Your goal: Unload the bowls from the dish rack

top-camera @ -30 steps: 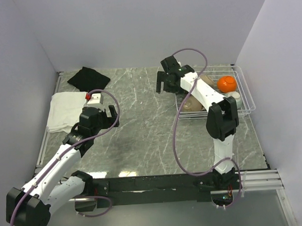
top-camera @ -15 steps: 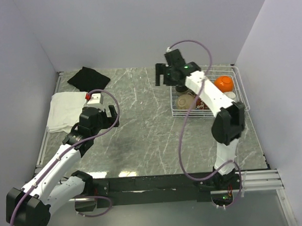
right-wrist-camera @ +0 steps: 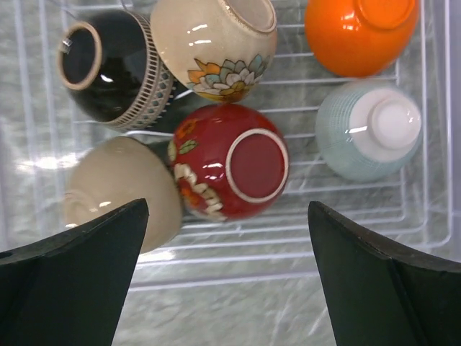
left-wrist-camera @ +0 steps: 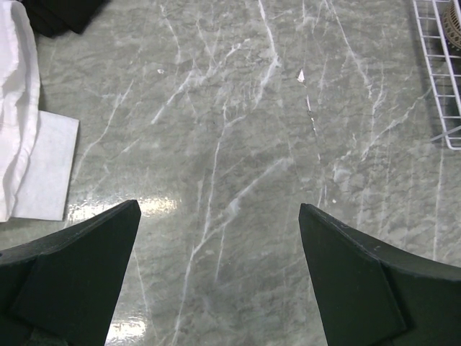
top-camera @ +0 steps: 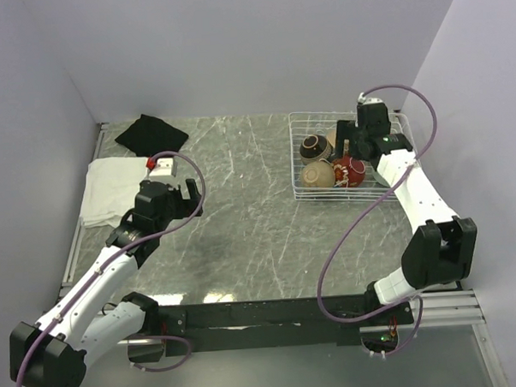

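The white wire dish rack [top-camera: 294, 162] stands at the back right of the table with several bowls in it. In the right wrist view I see a black bowl [right-wrist-camera: 108, 68], a cream floral bowl [right-wrist-camera: 216, 47], an orange bowl [right-wrist-camera: 360, 32], a pale blue bowl [right-wrist-camera: 371, 130], a red bowl [right-wrist-camera: 230, 162] and a plain beige bowl [right-wrist-camera: 122, 187] on the rack wires [right-wrist-camera: 288, 245]. My right gripper [right-wrist-camera: 227, 205] hovers open above the red bowl, touching nothing. Far to the left, my left gripper [left-wrist-camera: 219, 205] is open over bare marble, with its place in the top view [top-camera: 188, 201] near the white cloth.
A folded white cloth [top-camera: 108, 187] and a black cloth [top-camera: 152, 132] lie at the back left. A corner of the rack [left-wrist-camera: 439, 72] shows in the left wrist view. Walls close in both sides.
My right arm has swung from the rack's left side to its right, so the gripper now hangs over the bowls. The left arm has not moved.
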